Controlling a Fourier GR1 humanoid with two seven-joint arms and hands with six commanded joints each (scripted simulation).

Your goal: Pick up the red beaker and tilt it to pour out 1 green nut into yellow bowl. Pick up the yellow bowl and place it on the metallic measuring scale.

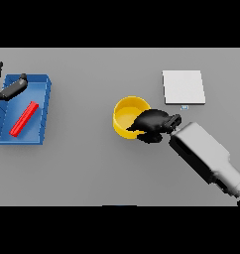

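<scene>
Grey tabletop [92, 168] fills the head view from edge to edge. Near the middle, a yellow bowl [126, 115] is seen standing upright on it, its inside lit and seemingly holding nothing that can be made out. The right hand [152, 125] is laid against the bowl's right rim, with dark fingers curled over the rim's edge and the thumb below it, so that the rim is pinched; the white and grey forearm runs off toward the lower right. Just beyond the hand, up and to the right, a flat pale square, the metallic measuring scale [184, 87], is set on the tabletop, apart from the bowl. At the far left a blue tray [44, 106] is placed, and a red bar-shaped object [24, 118] is lying slantwise inside it. The left hand [12, 88] is shown over the tray's upper left corner, fingers fairly straight, nothing held.
</scene>
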